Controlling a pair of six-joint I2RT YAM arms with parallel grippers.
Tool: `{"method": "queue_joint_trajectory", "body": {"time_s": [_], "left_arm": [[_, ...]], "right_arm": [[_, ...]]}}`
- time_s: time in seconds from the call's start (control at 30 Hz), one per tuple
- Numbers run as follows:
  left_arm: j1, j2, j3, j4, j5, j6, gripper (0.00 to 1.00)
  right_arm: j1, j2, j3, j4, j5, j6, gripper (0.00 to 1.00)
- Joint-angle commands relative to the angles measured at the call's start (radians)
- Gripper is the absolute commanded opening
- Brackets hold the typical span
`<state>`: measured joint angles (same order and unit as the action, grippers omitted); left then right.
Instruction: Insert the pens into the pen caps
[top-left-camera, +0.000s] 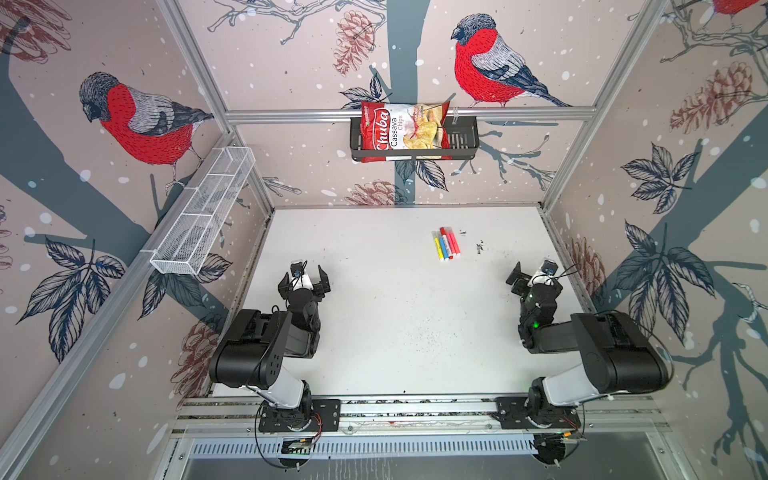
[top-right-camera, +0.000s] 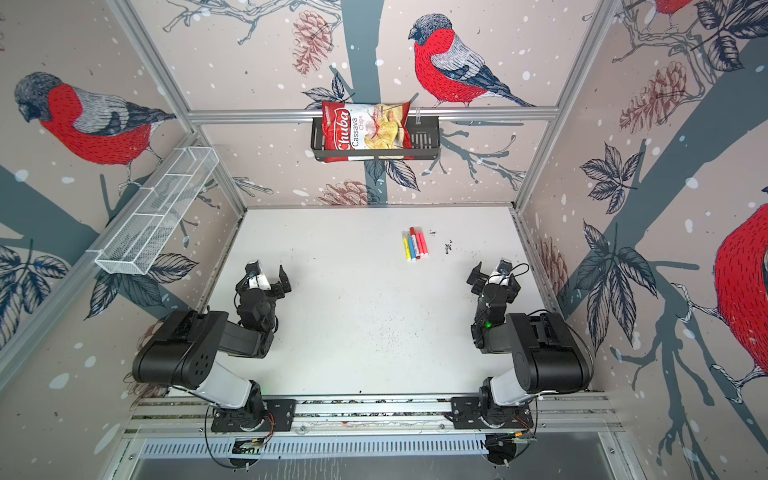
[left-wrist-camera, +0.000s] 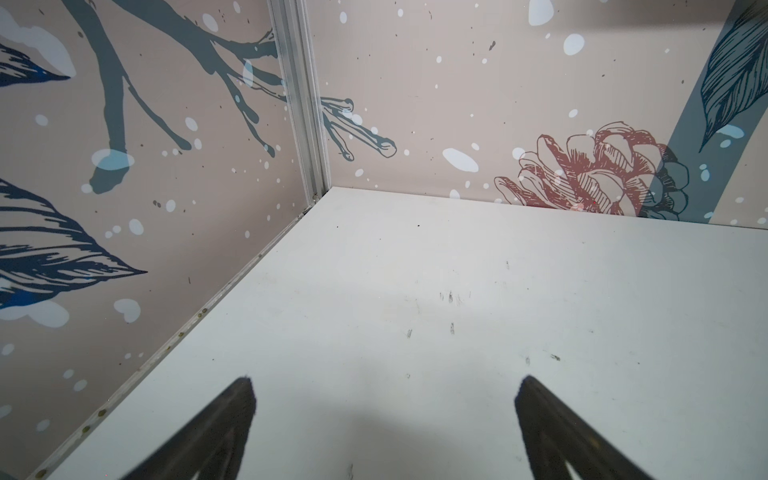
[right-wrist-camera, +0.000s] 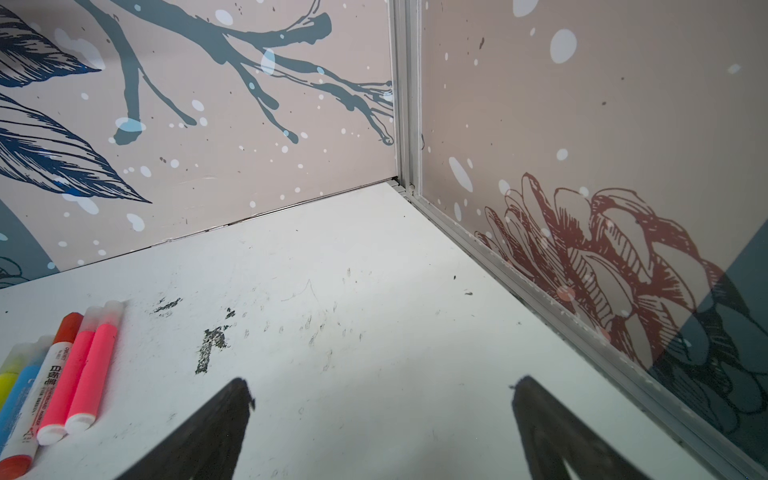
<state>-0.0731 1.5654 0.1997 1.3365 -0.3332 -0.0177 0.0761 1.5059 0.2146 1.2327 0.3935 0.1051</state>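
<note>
Crouching folded, left tool (top-left-camera: 305, 277) and right tool (top-left-camera: 534, 277) gape, seemingly hovering.

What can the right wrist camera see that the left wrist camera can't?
Only the right wrist view shows the pens, lying side by side, black smudges beside them, and the open right gripper. Only the left wrist view shows the open left gripper, with no pens ahead of it. Both show the white table, patterned walls meeting in a corner, and a pinecone picture.

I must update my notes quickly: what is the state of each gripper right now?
Left gripper: open, holding nothing.
Right gripper: open, holding nothing.
</note>
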Motion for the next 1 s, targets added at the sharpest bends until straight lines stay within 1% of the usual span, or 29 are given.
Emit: {"method": "queue_joint_trajectory", "body": {"time_s": [0.0,0.03,0.07,0.17,0.23,0.8,0.97], "left_arm": [[-0.004,-0.004,-0.005,0.045,0.069,0.027,0.98],[-0.006,-0.004,0.0,0.038,0.101,0.042,0.98],[-0.008,-0.004,0.006,0.024,0.121,0.054,0.98],[-0.003,-0.001,0.023,0.001,0.105,0.038,0.98],[0.023,-0.004,0.038,-0.035,0.137,0.018,0.98],[0.024,-0.007,0.032,-0.026,0.138,0.018,0.98],[0.024,-0.007,0.032,-0.027,0.139,0.018,0.98]], "right_arm": [[0.001,-0.002,0.001,0.012,-0.031,-0.013,0.99],[0.0,-0.002,0.002,0.009,-0.069,-0.031,0.99],[0.0,-0.002,0.001,0.01,-0.074,-0.03,0.99],[-0.002,0.001,0.005,0.004,-0.078,-0.029,0.99],[-0.01,0.002,0.012,-0.008,-0.093,-0.024,0.99],[-0.018,-0.003,0.01,-0.009,-0.103,-0.021,0.99],[-0.033,-0.003,0.017,-0.024,-0.136,-0.016,0.99]]}}
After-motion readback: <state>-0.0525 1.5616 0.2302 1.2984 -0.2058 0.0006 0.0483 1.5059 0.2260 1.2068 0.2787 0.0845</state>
